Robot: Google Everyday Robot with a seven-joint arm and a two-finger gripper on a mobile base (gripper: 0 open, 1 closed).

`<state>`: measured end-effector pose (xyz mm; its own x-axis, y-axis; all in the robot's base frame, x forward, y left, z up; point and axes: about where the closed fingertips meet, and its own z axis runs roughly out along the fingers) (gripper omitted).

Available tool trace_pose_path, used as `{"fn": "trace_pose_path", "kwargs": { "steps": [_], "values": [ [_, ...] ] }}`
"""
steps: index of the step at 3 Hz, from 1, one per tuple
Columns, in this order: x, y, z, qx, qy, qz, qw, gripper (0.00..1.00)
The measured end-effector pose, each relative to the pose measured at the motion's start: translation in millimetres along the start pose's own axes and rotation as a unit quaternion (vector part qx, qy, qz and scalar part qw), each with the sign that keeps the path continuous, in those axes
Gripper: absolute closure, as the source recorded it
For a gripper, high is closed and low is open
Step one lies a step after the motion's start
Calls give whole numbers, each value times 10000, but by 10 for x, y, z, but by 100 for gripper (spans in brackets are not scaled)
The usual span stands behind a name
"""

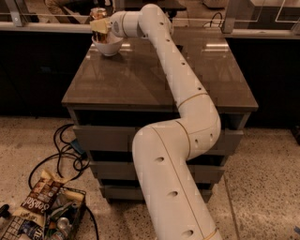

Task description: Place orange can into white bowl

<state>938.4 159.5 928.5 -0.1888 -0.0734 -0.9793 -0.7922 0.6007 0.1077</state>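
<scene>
The white bowl (108,46) stands at the far left corner of the dark table (140,75). My gripper (100,25) reaches over it from the right at the end of the long white arm (173,70). It is opening around the orange can (97,13), upright in the bowl. Only the can's silvery top and upper orange-brown side show above the pale fingers (99,26). The can's lower part shows below the fingers, reaching down into the bowl.
The table has drawers below its top (117,140). On the floor at the lower left lie black cables (65,154) and a wire basket (47,220) with snack bags. A dark counter (262,33) runs behind the table.
</scene>
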Motion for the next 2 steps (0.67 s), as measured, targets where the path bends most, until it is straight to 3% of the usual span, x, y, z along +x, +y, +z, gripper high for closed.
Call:
{"fn": "trace_pose_path", "kwargs": {
  "steps": [1,2],
  "values": [
    [20,20,30,-18,13,5,10000,8],
    [35,34,53,-32,24,9,10000,0]
  ]
}}
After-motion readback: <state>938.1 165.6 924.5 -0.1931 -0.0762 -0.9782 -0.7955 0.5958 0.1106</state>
